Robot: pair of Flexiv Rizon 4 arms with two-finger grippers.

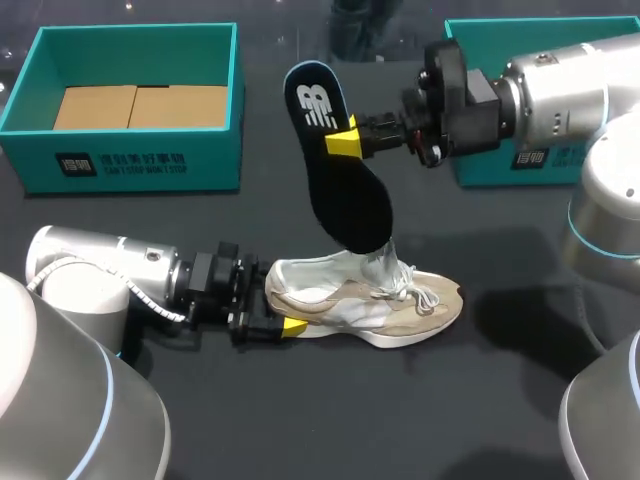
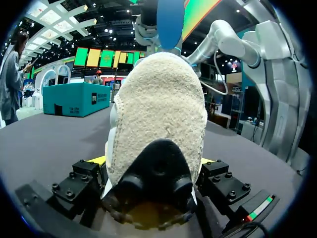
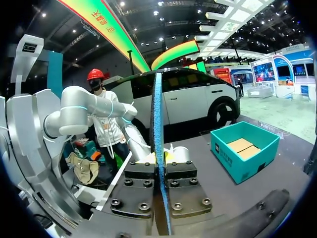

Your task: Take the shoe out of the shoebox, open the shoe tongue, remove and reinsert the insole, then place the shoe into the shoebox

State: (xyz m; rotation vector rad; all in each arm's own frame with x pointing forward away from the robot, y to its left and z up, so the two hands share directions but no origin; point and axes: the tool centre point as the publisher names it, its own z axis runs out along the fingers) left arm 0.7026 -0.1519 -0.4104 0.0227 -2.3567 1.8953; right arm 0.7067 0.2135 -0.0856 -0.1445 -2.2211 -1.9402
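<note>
While low, left arm (image 1: pixel 105 272) behind shoe (image 1: pixel 365 300)

Left gripper (image 1: pixel 280 312) is clamped low, right gripper (image 1: pixel 341 141) clamped higher.

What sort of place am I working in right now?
Probably a staged shoe-handling bench: a dark table carrying an open teal cardboard shoebox, a beige-and-white sneaker gripped at the heel by the left gripper, and its black insole held up by the right gripper.
</note>
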